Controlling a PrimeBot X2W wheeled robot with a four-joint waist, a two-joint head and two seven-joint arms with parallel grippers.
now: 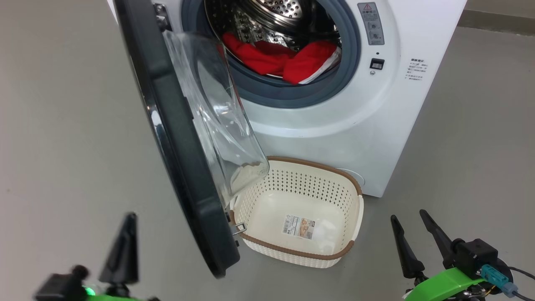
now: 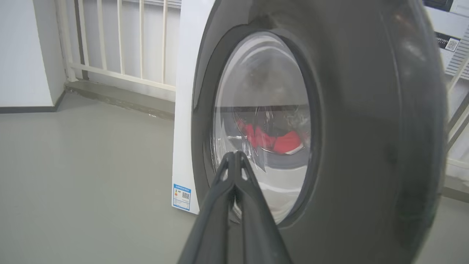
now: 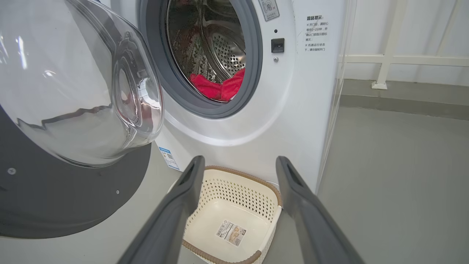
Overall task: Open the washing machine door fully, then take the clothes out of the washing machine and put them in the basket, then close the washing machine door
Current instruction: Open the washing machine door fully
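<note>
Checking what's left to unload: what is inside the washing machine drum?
Red clothes with white trim lie heaped at the bottom of the perforated steel drum. How many pieces, and whether anything lies under them, cannot be seen: the heap covers that.

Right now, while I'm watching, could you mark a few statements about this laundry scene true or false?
1. The basket holds no clothes. True.
2. The washing machine door is shut. False: it stands open.
3. The clothes are blue. False: they are red, inside the washing machine.
4. The right gripper is open. True.
5. The left gripper grips a garment. False: its fingers are closed on nothing.
</note>
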